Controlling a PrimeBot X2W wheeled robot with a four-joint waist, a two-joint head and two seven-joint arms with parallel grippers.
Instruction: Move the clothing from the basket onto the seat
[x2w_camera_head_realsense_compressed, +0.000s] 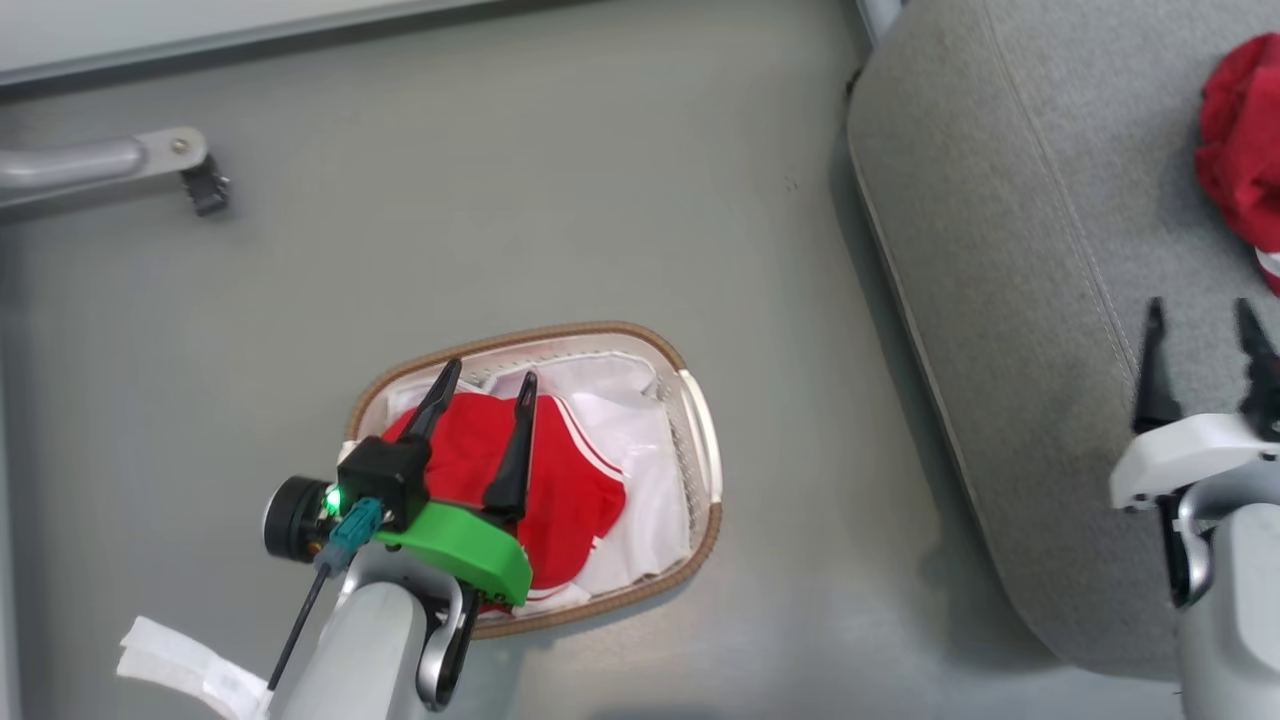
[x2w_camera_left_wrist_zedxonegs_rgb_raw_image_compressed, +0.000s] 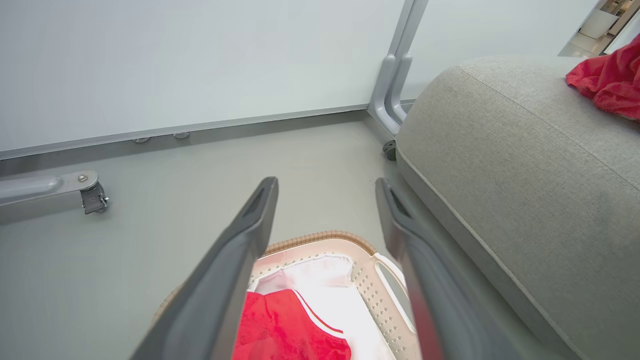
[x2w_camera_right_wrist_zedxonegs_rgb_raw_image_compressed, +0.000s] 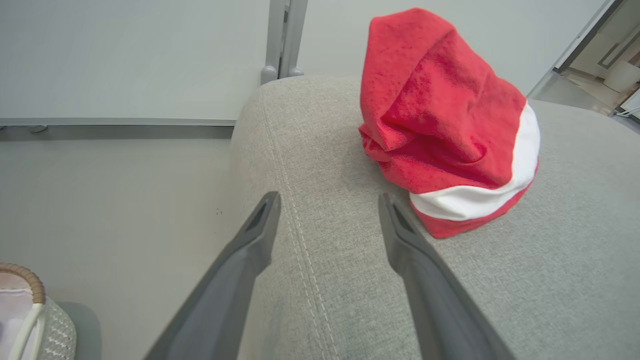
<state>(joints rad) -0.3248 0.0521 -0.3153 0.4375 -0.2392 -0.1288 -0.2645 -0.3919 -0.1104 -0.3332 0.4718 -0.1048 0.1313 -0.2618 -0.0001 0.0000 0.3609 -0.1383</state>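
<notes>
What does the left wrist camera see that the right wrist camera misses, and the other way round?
Left wrist view: the open left claw hangs over a bright red garment with striped trim lying on the white liner of the oval cream plastic basket with brown woven rim; a grey metal leg with a castor stands on the floor.
Right wrist view: the open right claw above the large grey woven-fabric seat cushion, and the white band on the crumpled red garment.
Shared: the cushion, the crumpled garment on it, and the basket's rim.

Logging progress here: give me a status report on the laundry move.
Left gripper open, above red garment in basket. Right gripper open, over seat, beside second red garment. Nothing blocking.
</notes>
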